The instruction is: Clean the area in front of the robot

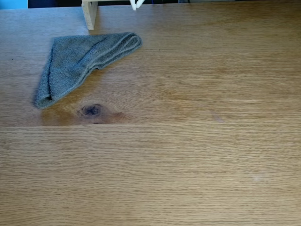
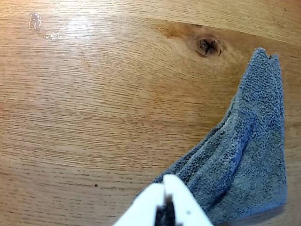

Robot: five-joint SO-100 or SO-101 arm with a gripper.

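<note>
The area is a light-oak tabletop (image 1: 188,160) with a dark oval knot (image 1: 91,110). A folded grey towel (image 1: 80,61) lies at its far left. In the wrist view my white gripper (image 2: 164,184) enters from the bottom edge, its jaws pressed together with nothing between them, hovering over the near corner of the towel (image 2: 244,160). The knot (image 2: 208,45) sits beyond the towel's tip, and pale shiny smudges (image 2: 36,21) mark the wood at top left. A white tip of the robot (image 1: 135,4) pokes in at the top edge of the fixed view.
A pale wooden block (image 1: 89,14) stands upright at the table's far edge, just behind the towel. Faint pale smudges (image 1: 217,117) show on the wood right of centre. The table (image 2: 94,117) left of the towel is bare wood.
</note>
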